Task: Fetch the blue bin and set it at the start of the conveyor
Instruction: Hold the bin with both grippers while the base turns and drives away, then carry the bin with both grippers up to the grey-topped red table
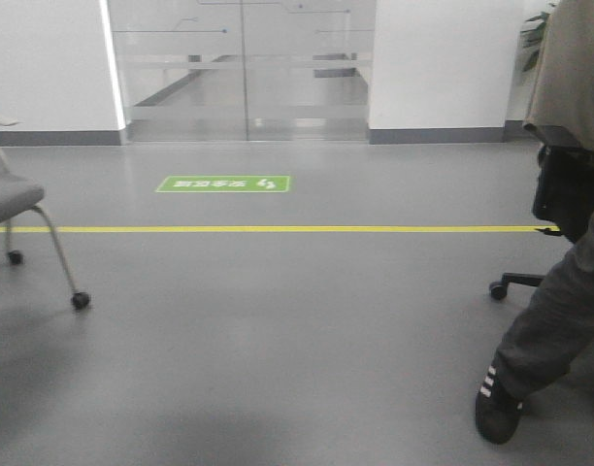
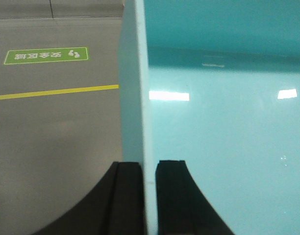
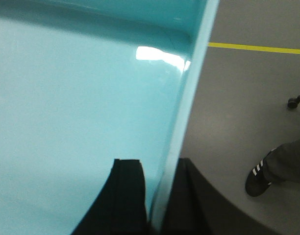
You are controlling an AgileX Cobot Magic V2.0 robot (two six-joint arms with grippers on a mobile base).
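The blue bin (image 2: pixel 223 122) is gripped by both arms at once, one on each side wall. In the left wrist view, the left gripper (image 2: pixel 149 169) is clenched on the bin's left wall. One black finger is pressed to the pale outer face, the other to the glossy turquoise inner face, and the thin wall is pinched between them. The right wrist view shows the mirror of this: the right gripper (image 3: pixel 157 171) is closed on the right wall, with one finger inside the tub and one outside. Bright patches of reflected light are seen on the smooth inner bottom.

The bin appears to be carried clear of the grey floor (image 1: pixel 278 349), though its underside is not shown, so this cannot be confirmed. It is placed on the near side of a yellow line (image 1: pixel 278 229) that crosses the floor from left to right. Beyond that line a green sign (image 1: pixel 224 183) is fixed flat to the floor, and farther off frosted glass doors (image 1: pixel 244 68) are set in a white wall.

At the right a person (image 1: pixel 564 233) in dark trousers is seen, with a black shoe (image 1: pixel 498 403) with white stripes planted near the bin's right wall. A grey chair (image 1: pixel 20 199) on castors is parked at the left edge.
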